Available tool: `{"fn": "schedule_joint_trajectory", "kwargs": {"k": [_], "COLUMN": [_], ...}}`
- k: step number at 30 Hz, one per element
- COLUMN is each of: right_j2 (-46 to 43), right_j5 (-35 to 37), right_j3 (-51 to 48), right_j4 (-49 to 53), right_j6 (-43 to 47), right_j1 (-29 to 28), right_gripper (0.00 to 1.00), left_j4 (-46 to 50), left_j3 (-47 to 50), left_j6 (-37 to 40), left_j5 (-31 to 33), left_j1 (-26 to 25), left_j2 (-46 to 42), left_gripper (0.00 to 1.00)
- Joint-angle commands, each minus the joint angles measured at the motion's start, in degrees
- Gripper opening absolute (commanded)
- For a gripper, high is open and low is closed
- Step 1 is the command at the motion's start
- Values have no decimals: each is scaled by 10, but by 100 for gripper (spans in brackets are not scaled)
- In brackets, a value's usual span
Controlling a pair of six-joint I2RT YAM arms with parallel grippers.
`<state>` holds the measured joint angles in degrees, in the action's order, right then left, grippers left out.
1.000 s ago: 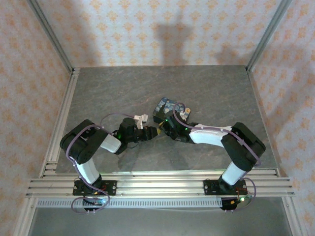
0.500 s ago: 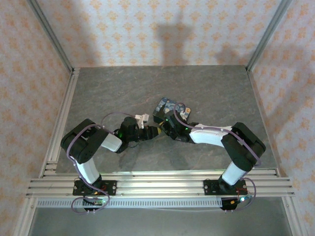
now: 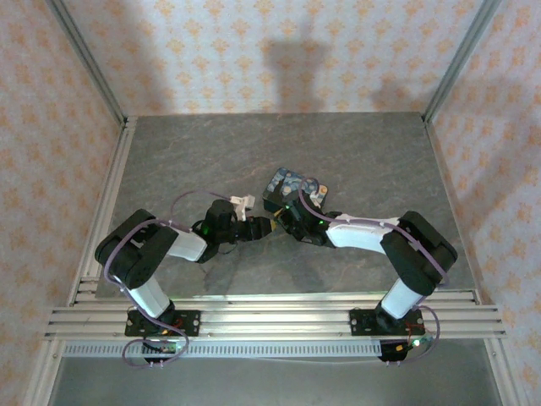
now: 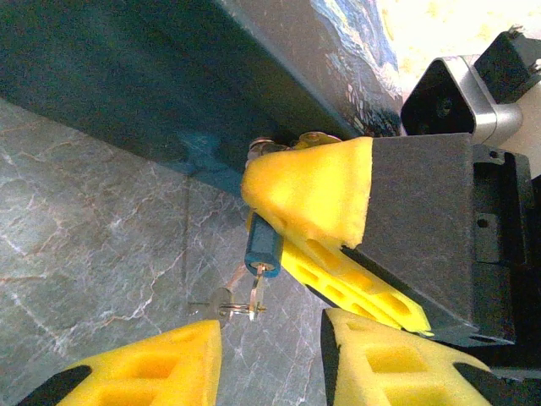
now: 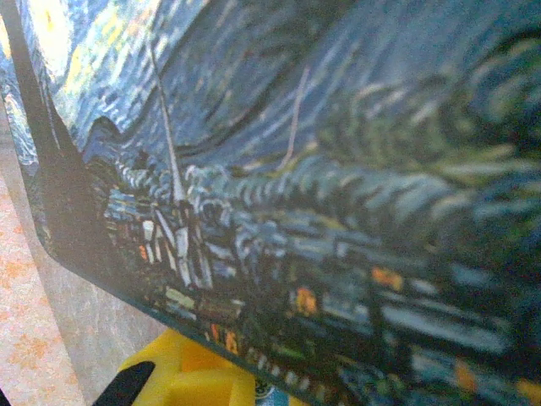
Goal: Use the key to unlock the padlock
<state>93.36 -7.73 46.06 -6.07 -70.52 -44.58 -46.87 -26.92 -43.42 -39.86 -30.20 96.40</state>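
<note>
The right tool [image 4: 275,227] pinches the little blue padlock [image 4: 264,247] tight, low over the worktop [image 4: 84,245]. The key [image 4: 243,306] seems to sit in its bottom end. The left tool [image 4: 270,328] is open and empty, just below the key. Next it likely must grab the key and turn it. The painted tin [image 5: 321,169] crowds close.

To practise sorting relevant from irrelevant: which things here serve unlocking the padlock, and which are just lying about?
Part of the job: padlock; key; right gripper, clamping the padlock; left gripper, open; blue painted tin, with the padlock on its clasp.

Just lying about: nothing.
</note>
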Motion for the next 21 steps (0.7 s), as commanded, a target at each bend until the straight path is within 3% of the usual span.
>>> {"fn": "schedule_joint_trajectory", "kwargs": {"k": [1, 11, 15, 21], "right_j2": [-21, -16, -14, -11], "right_j5": [1, -8, -12, -20], "right_j3": [-6, 8, 14, 31], "right_j4": [-4, 7, 14, 39], "right_j6": [-6, -7, -7, -1], "right_j1": [-1, 0, -1, 1], "right_gripper": [0, 0, 0, 0], "left_j4": [-11, -78, -80, 12], "left_j3": [-13, -30, -35, -40], "left_j6": [13, -11, -6, 71], "left_j5": [-5, -28, -35, -19], "left_j1": [7, 8, 7, 4], "left_j2": [13, 67, 71, 34], "left_gripper": [37, 27, 0, 0]}}
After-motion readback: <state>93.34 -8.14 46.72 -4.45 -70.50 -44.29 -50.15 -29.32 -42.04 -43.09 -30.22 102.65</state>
